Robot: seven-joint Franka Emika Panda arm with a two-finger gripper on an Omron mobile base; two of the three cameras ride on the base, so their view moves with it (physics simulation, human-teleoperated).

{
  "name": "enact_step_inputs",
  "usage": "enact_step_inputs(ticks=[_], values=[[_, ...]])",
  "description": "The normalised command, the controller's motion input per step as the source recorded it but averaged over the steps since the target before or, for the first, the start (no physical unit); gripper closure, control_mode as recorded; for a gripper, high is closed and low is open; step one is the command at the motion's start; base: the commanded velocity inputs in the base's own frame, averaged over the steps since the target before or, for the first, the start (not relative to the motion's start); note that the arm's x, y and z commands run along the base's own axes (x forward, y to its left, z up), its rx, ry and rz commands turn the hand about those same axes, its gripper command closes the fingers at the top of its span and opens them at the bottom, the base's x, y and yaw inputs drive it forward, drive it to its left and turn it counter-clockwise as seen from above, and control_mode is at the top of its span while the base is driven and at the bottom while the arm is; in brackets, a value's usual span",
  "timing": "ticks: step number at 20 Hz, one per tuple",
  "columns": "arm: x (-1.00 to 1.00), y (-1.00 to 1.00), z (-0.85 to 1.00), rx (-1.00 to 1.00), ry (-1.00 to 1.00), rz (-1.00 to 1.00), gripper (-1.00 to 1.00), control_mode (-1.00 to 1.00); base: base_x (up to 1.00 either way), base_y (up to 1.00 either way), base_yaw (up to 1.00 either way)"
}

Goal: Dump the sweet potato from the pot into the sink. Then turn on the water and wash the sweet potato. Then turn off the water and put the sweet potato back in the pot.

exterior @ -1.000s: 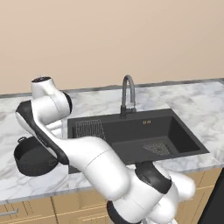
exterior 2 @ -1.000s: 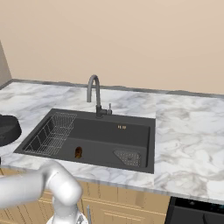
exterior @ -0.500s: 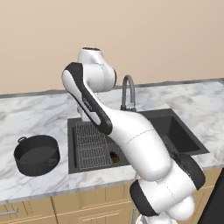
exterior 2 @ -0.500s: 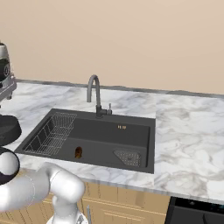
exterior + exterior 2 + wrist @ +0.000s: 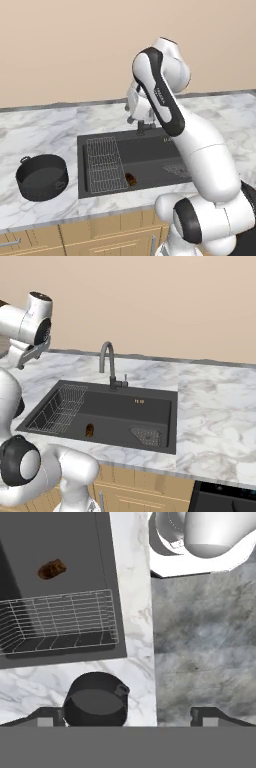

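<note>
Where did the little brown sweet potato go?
The small reddish-brown sweet potato lies on the floor of the dark grey sink, just right of the wire grid rack, near the front wall.

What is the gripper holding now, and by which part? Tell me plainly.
Nothing. In the hand view the gripper is open, its fingers wide apart with only the floor, the counter and the pot seen far below between them. The pot stands on the counter; the sweet potato lies in the sink.

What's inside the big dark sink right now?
In the sink lie the sweet potato, a wire rack and a drain strainer. The arm hides part of the basin in the left base view.
</note>
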Motion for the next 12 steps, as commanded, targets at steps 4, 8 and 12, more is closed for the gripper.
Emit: enact_step_inputs(ticks=[4,8,12], values=[[0.00,-1.00,0.36,0.15,0.00,-0.18,-1.00,-1.00,0.00,0.00,0.00],[0.00,-1.00,0.20,0.13,0.00,-0.19,-1.00,-1.00,0.00,0.00,0.00],[-0.13,-1.00,0.15,0.12,-0.04,-0.20,-1.00,-1.00,0.00,0.00,0.00]])
